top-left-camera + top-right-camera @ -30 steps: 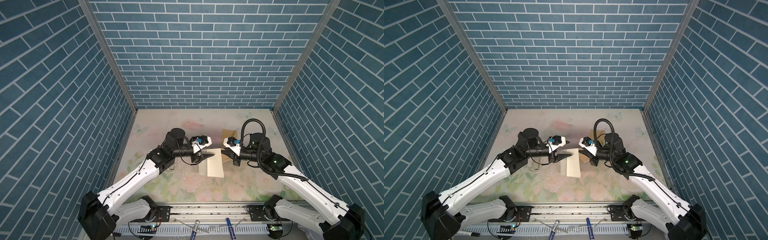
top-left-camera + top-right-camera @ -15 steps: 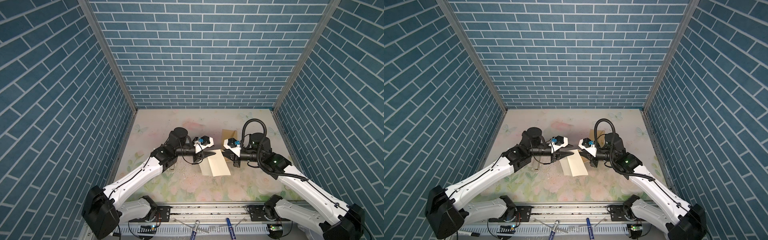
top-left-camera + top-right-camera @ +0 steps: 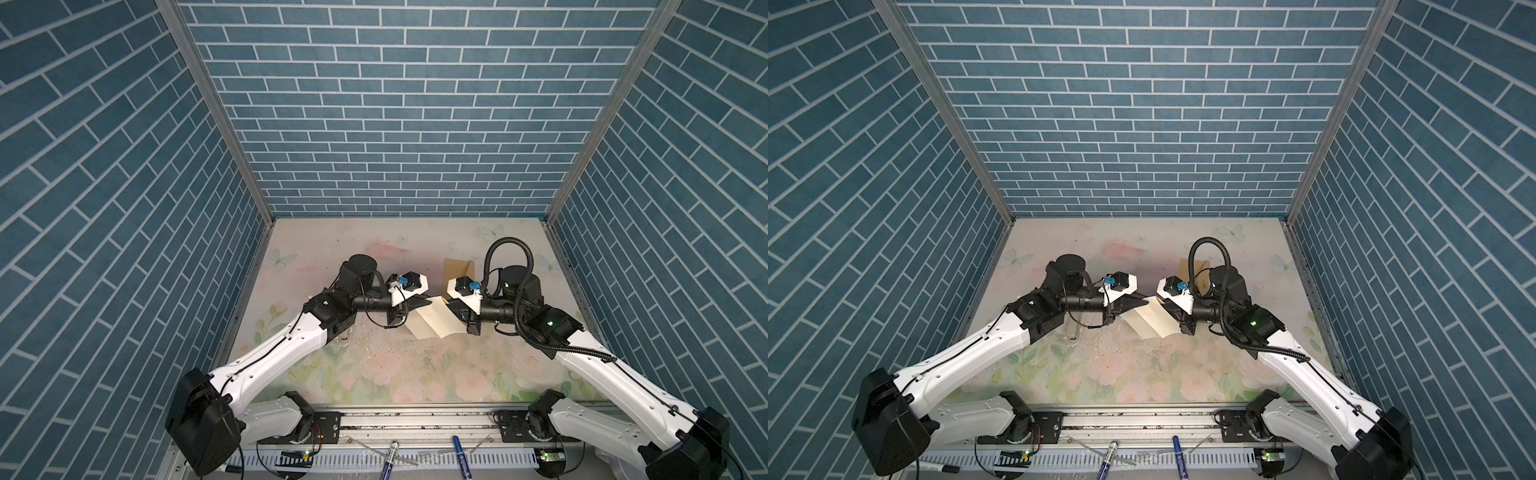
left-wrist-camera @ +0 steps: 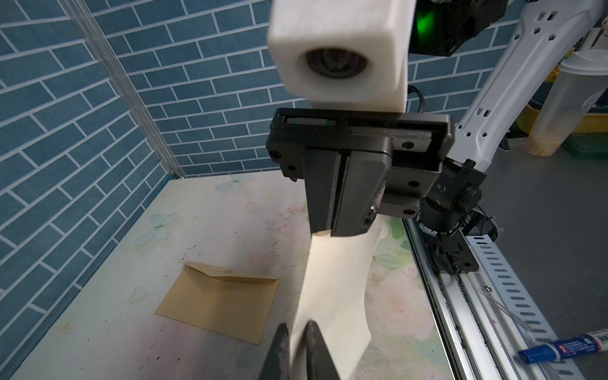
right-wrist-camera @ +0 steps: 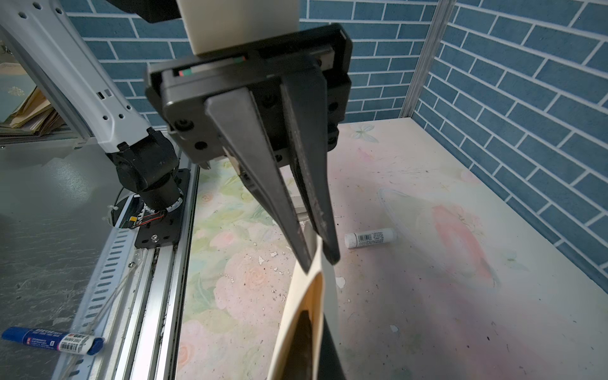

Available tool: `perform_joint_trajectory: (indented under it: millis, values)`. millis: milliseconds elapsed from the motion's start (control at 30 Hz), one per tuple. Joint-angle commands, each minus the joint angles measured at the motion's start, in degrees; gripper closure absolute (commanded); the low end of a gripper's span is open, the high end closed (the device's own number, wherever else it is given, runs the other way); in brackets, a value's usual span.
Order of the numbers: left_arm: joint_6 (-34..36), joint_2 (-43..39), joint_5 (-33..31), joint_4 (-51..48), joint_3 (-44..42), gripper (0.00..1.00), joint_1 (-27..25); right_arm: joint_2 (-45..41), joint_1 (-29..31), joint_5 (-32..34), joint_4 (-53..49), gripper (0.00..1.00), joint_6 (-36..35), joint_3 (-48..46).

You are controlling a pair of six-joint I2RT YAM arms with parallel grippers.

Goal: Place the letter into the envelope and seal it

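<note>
The letter, a cream sheet, hangs slanted above the table between my two grippers in both top views. My left gripper is closing on one edge of it; in the left wrist view its fingertips stand either side of the sheet. My right gripper is shut on the opposite edge, and there the paper curls round a finger. The tan envelope lies flat on the table with its flap raised, and in a top view it is behind the right gripper.
A white glue stick lies on the floral table beyond the left gripper. Blue markers rest on the front rail. Blue brick walls close in three sides. A clear bottle stands outside the cell.
My left gripper's jaws have nearly closed on the letter's edge and it has shifted right. The sheet has turned from hanging straight to slanting between the grippers. The right gripper stays shut.
</note>
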Motion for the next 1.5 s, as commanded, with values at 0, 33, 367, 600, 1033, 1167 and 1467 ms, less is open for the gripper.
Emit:
perform_joint_trajectory:
  millis: [0, 33, 367, 600, 1033, 1167, 1467]
  values:
    - [0.1, 0.7, 0.7, 1.0, 0.5, 0.91, -0.2, 0.2, 0.3, -0.6, 0.3, 1.00, -2.2, -0.3]
    - [0.0, 0.7, 0.7, 1.2, 0.4, 0.94, -0.2, 0.3, 0.3, -0.3, 0.0, 1.00, -2.4, -0.3]
    - [-1.1, -0.2, -0.3, 4.0, -2.0, 1.00, -0.2, -1.5, 0.3, 6.8, -1.4, 0.89, -4.2, -0.3]
    - [-1.5, -3.9, -6.5, 5.3, -6.3, 1.00, -0.2, -8.5, 0.3, 30.1, -8.5, 0.58, -8.3, 1.3]
    - [-1.3, -6.2, -7.5, 5.3, -9.8, 1.00, -0.3, -9.7, 0.3, 11.2, -19.1, 0.14, -3.7, 8.4]
    - [-0.4, -6.4, -7.3, 4.3, -9.5, 1.00, -0.5, -8.3, 0.3, 4.9, -18.9, 0.13, -2.6, 9.4]
    - [-0.5, -6.5, -5.9, 5.0, -9.6, 1.00, -1.0, -1.7, 0.4, 0.9, -15.1, 0.26, -1.8, 10.9]
